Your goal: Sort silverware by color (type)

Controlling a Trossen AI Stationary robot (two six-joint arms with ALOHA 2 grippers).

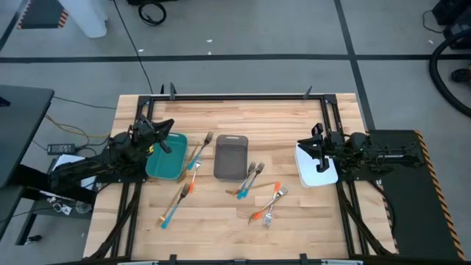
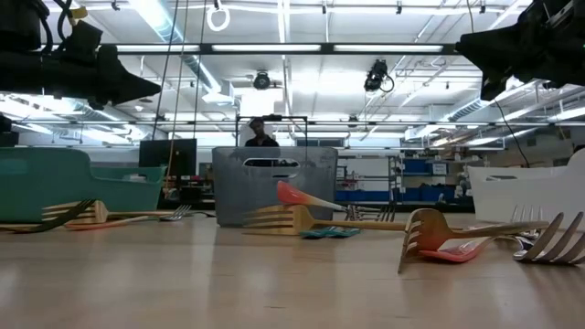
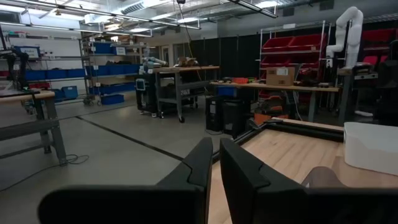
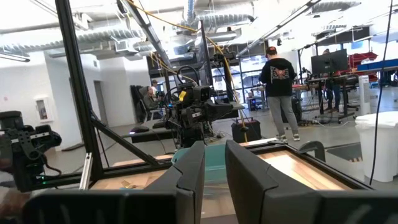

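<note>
Fingers (image 3: 200, 163) on left gripper (image 1: 166, 143) nearly together, parted only by a slim gap, pinching nothing; same on right gripper (image 1: 305, 146), fingers (image 4: 193, 163) a little apart and empty. Hovers, on the left, over the upper edge of the teal rectangular plastic tray (image 1: 165, 169) at centre-left of the high view; on the right, over the white rectangular tray (image 1: 326, 177) at centre-right. Between them sits the grey rectangular tray (image 1: 230, 158), mid-frame. Shows all three trays holding no utensil. Leaves the silverware loose on the light wooden tabletop (image 1: 243, 118): one blue-handled and one orange-handled fork (image 1: 197, 154) between teal and grey trays, another fork (image 1: 175, 202) toward lower left, a cluster of forks (image 1: 250, 179) just below the grey tray, and orange-handled forks (image 1: 268, 204) lower centre. Looks like the very start of sorting: nothing picked, nothing placed. Calls next for spreading one pair of fingers wide, dropping low to the nearest fork, likely the one beside the teal tray, and closing across its thin handle close to the wood.
</note>
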